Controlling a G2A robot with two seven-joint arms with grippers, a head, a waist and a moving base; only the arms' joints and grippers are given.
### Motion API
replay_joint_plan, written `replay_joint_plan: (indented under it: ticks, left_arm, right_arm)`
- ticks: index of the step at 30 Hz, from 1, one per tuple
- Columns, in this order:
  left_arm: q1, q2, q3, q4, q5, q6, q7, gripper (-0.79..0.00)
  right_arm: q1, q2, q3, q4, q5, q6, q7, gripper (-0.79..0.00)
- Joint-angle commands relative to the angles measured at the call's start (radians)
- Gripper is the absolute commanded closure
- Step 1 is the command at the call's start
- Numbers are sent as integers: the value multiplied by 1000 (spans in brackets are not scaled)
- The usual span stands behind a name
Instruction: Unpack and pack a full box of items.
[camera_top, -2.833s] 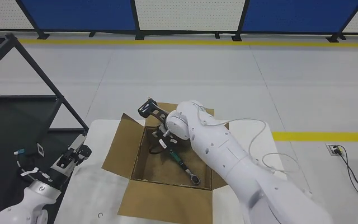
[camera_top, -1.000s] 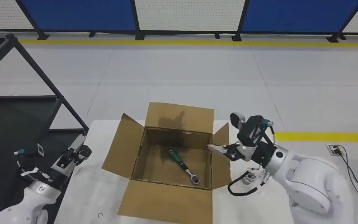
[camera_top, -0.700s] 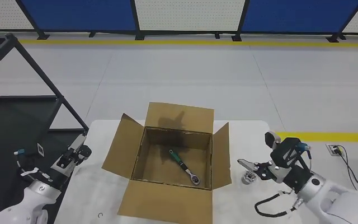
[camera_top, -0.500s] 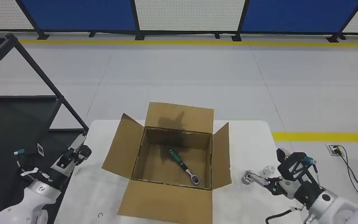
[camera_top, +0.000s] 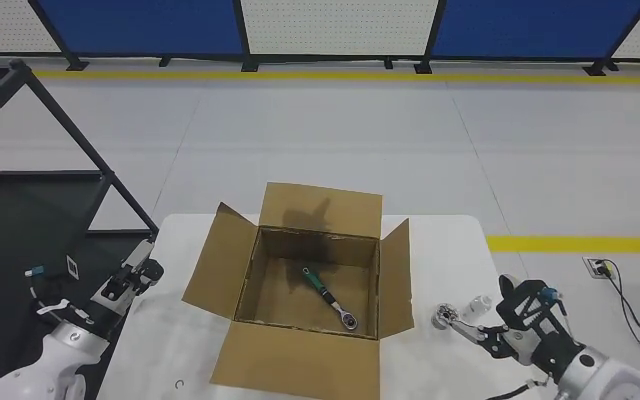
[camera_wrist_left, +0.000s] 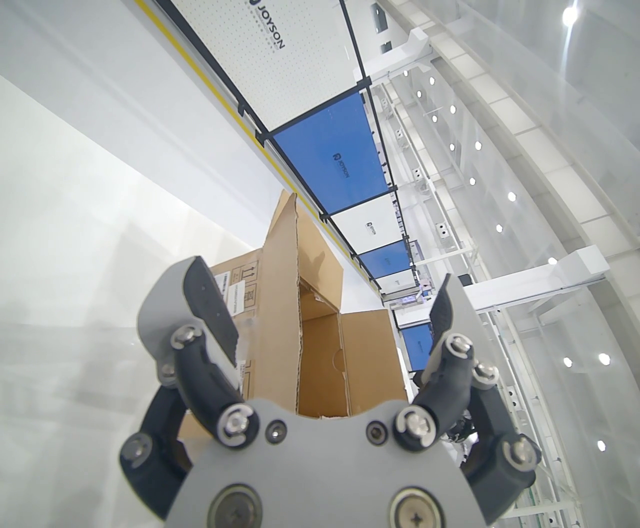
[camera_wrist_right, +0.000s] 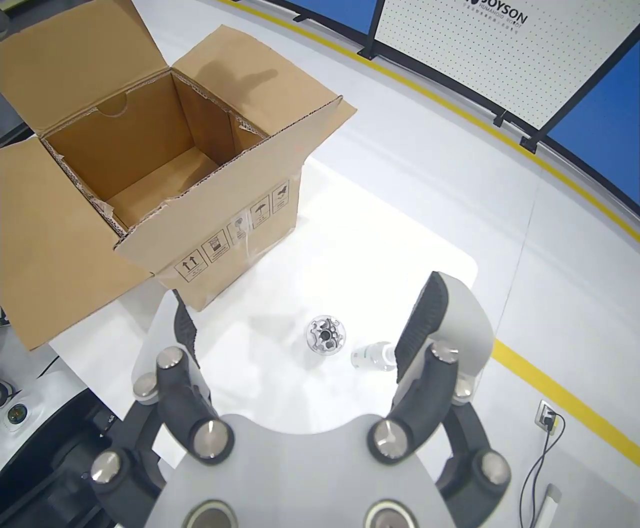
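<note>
Box (camera_top: 258, 312) stands open mid-bench, all four flaps folded outward. Bench (camera_top: 170, 335) is white. Inside the box, a wrench (camera_top: 326, 294) with a green handle lies flat and diagonal on the floor, ratchet head toward the robot. Right of the box, on bare bench, sits a small round metal part (camera_top: 442, 318); the right wrist view shows it end-up, with a dark hole at its centre (camera_wrist_right: 326, 336). Just beside it, on the side away from the box, a small clear bottle (camera_top: 481, 303) lies on its side (camera_wrist_right: 372, 356); whether the two touch, I cannot tell. Right gripper (camera_top: 482, 318) hangs over the bench's right end, above the part and bottle; fingers (camera_wrist_right: 430, 310) spread wide, holding nothing, clear of both items. Left gripper (camera_top: 140, 272) sits at the bench's left edge, near the box's left flap but apart from it, aimed at the box side (camera_wrist_left: 280, 320); fingers (camera_wrist_left: 207, 295) wide apart, empty. A black frame (camera_top: 70, 150) stands off the bench on the left.
</note>
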Motion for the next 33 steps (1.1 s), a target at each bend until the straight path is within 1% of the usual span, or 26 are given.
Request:
replay_joint_plan:
  ticks: [1,6,11,14,23,30,33]
  left_arm:
    - [0,0,0,0,0,0,0,-785]
    - [0,0,0,0,0,0,0,-785]
    - [0,0,0,0,0,0,0,-785]
    - [0,0,0,0,0,0,0,-785]
    - [0,0,0,0,0,0,0,-785]
    - [0,0,0,0,0,0,0,-785]
    - [0,0,0,0,0,0,0,-785]
  right_arm:
    - [-3,2,-15,16,-3,-20,-1,-785]
    - [42,17,-70,131,-41,-100,42,-785]
    - [78,29,-123,229,-66,-124,90,-785]
    - [98,33,-163,279,-85,-89,117,-785]
    - [164,37,-273,413,-187,24,131,-785]
    - [235,41,-321,540,-192,55,107,-785]
    - [250,42,-330,568,-193,67,99,-785]
